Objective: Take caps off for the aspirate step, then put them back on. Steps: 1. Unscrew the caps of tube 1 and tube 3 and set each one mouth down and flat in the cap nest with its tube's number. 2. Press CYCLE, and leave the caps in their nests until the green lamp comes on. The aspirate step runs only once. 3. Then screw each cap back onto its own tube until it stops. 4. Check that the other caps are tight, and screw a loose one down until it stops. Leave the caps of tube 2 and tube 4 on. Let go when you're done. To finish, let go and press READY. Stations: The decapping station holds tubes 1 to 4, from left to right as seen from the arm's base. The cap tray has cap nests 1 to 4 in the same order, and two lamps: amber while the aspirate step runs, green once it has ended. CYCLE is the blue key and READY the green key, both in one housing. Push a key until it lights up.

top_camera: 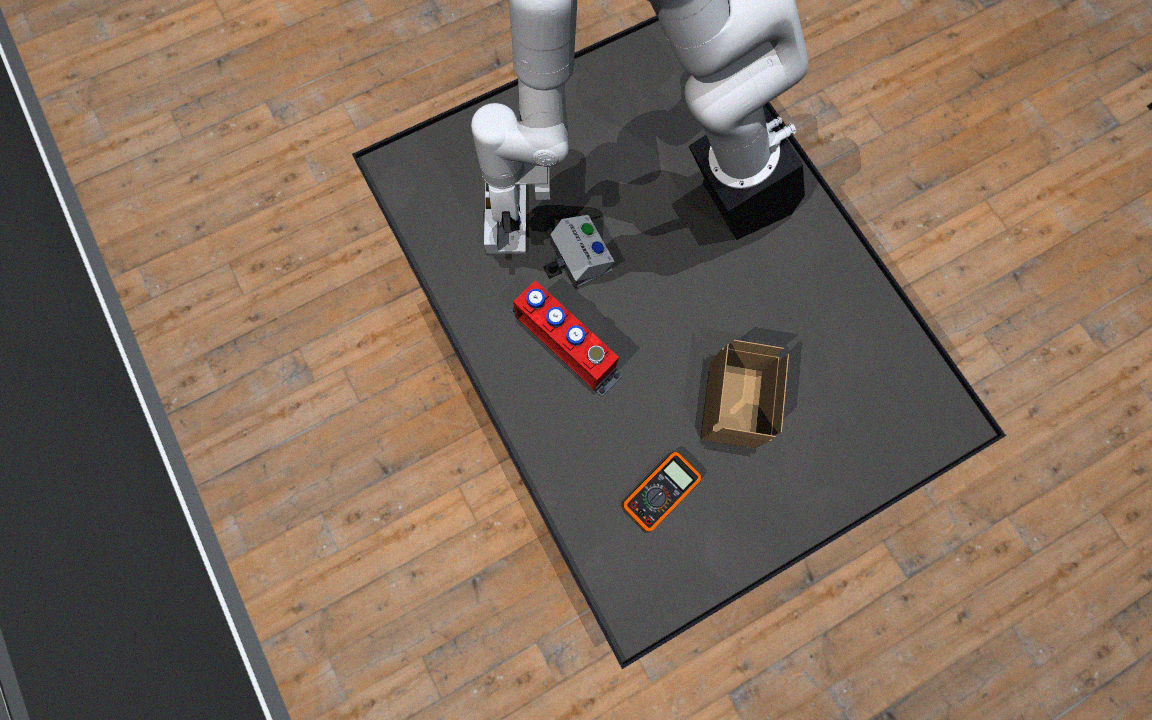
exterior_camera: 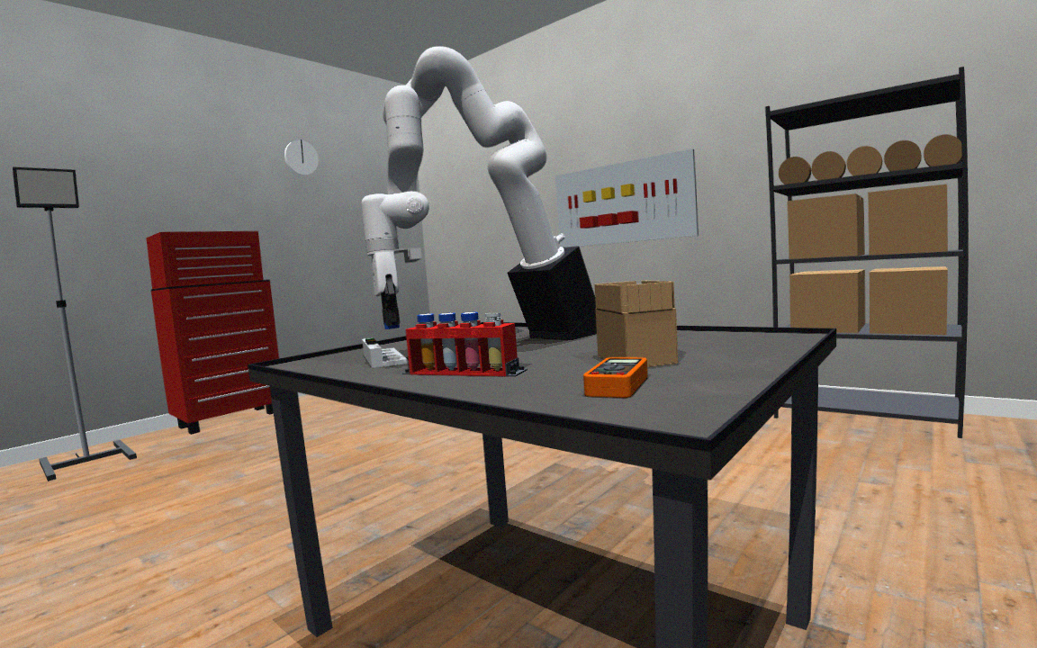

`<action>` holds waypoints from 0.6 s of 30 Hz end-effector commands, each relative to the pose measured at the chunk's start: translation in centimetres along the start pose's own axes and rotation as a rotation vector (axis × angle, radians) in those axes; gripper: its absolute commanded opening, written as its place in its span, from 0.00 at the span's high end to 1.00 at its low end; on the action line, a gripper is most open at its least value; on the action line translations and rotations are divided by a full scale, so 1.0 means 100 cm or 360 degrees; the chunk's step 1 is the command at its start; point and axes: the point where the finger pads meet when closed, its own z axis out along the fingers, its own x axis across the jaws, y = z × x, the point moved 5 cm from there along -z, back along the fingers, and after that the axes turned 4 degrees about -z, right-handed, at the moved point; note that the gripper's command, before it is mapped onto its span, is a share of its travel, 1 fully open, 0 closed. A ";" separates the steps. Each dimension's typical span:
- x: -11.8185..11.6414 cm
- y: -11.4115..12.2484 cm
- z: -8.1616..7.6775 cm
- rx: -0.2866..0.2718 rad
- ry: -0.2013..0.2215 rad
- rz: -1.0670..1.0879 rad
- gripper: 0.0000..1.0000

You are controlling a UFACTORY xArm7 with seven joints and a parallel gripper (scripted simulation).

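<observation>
Three capped tubes remain in our red station point(top_camera: 553, 344); our gripper point(exterior_camera: 387, 316) pinches a blue cap above the cap tray point(exterior_camera: 381, 355), the key housing point(top_camera: 573, 255) just beside.

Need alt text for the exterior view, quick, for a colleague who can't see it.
The white arm's claw, shut on a blue cap, hangs over the cap tray, left of the red tube station, where three blue caps remain.

Decapping station point(top_camera: 562, 344) stands between key housing point(top_camera: 580, 250) and multimeter point(top_camera: 661, 491); carton point(top_camera: 744, 394) apparently beside.
</observation>
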 end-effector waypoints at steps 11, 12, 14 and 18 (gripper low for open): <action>-0.002 0.012 0.065 -0.0029 -0.0097 -0.0001 1.00; -0.002 0.012 0.065 -0.0029 -0.0097 -0.0001 1.00; -0.002 0.012 0.065 -0.0029 -0.0098 -0.0001 1.00; -0.002 0.012 0.065 -0.0029 -0.0097 -0.0001 1.00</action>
